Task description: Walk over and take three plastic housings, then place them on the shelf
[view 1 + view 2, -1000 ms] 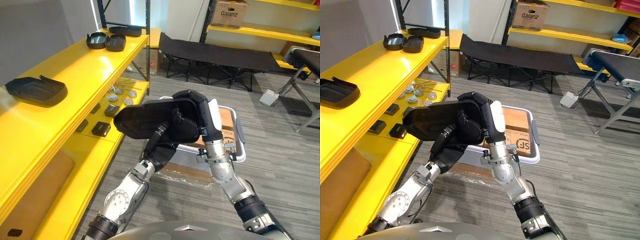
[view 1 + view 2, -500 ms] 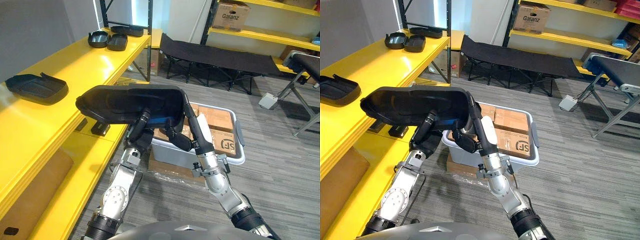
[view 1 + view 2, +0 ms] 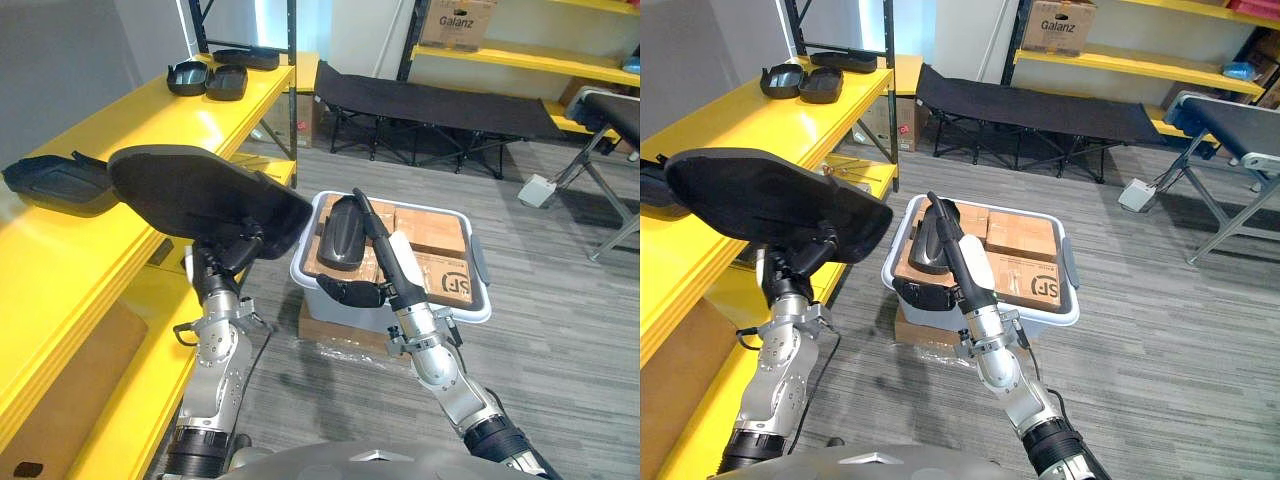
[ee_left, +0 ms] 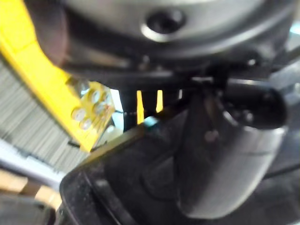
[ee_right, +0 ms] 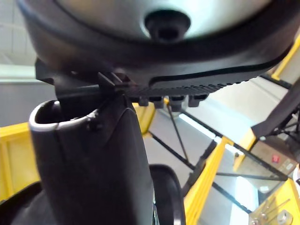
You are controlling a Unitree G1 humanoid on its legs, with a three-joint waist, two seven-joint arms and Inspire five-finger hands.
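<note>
Carried by the left hand [image 3: 226, 262] alone — grip hidden, cannot tell — with the right hand [image 3: 340, 232] spread empty, the plastic housing [image 3: 190, 190] may tip off the front edge of the shelf [image 3: 140, 125].

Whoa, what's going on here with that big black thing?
A humanoid robot's left hand holds a large black plastic housing raised beside the yellow shelf, not yet set down. Other housings already lie on that shelf. Its right hand is over a grey bin of cardboard boxes.

The yellow shelf [image 3: 150, 125] bears one black housing [image 3: 55, 182] nearby and a cluster [image 3: 228, 82] farther along.
</note>
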